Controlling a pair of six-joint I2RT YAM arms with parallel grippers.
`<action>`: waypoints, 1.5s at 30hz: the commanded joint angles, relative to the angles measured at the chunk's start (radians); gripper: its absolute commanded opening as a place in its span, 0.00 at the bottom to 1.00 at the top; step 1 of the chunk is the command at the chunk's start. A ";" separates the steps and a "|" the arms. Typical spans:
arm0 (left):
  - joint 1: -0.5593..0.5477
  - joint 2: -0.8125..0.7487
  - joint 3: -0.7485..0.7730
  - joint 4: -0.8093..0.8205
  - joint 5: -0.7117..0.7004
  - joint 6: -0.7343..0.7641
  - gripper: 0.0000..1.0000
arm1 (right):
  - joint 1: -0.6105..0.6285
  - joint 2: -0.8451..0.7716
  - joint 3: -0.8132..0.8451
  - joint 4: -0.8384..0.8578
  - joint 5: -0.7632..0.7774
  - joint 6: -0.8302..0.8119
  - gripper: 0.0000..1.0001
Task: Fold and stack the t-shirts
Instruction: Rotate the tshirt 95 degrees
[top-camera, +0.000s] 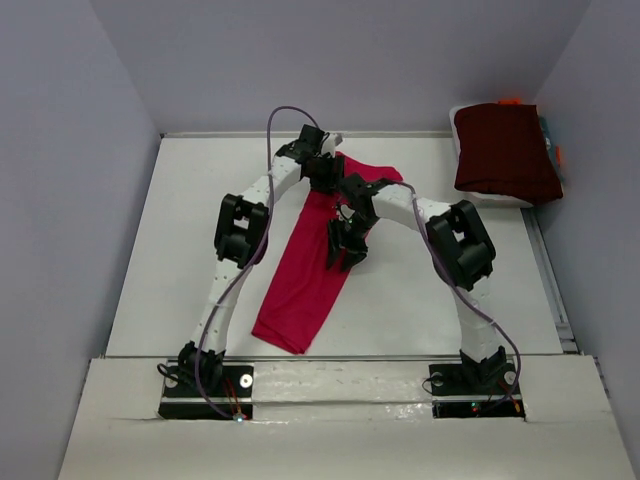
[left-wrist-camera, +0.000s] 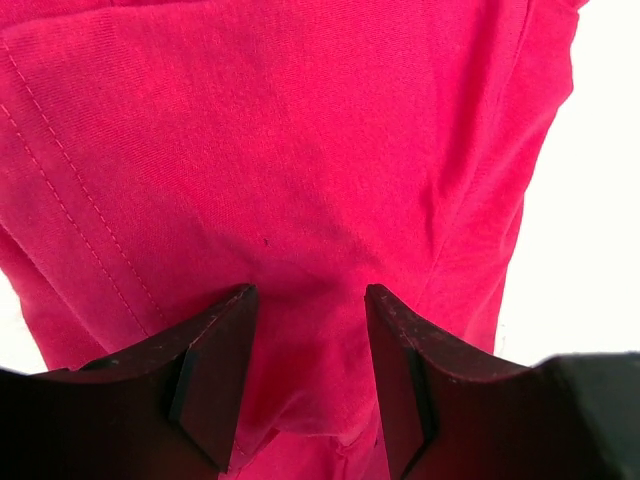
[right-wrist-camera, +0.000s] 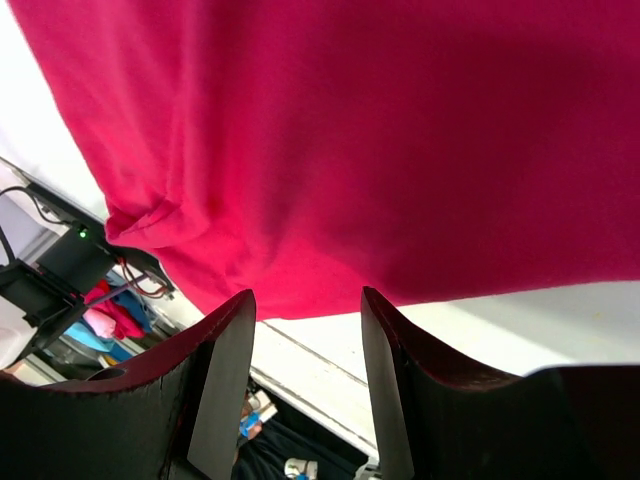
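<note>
left tool (left-wrist-camera: 310, 292), right tool (right-wrist-camera: 306, 294): two, both agape over one crimson t-shirt (top-camera: 300, 280); one maroon t-shirt (top-camera: 505, 150) folded.

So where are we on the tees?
Done: maroon tee folded, far right. In progress: pink tee lies as a long narrow strip, left claw and right claw open over it. Left: shorter folds, then stack it on the maroon one.

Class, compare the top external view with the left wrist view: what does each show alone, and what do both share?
Only the top external view shows the folded maroon t-shirt at the far right and the right arm. Only the left wrist view shows the stitched seam in the cloth. Both show the crimson t-shirt under the left end effector.
</note>
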 joint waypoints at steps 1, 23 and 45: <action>0.050 0.056 0.019 -0.087 -0.143 -0.017 0.61 | 0.010 0.026 0.031 0.006 -0.025 -0.019 0.52; 0.212 0.058 0.056 -0.121 -0.350 -0.142 0.60 | -0.101 0.158 0.343 -0.114 0.129 -0.008 0.52; 0.212 0.067 0.055 -0.151 -0.407 -0.166 0.60 | 0.129 -0.216 -0.068 -0.054 0.089 0.030 0.52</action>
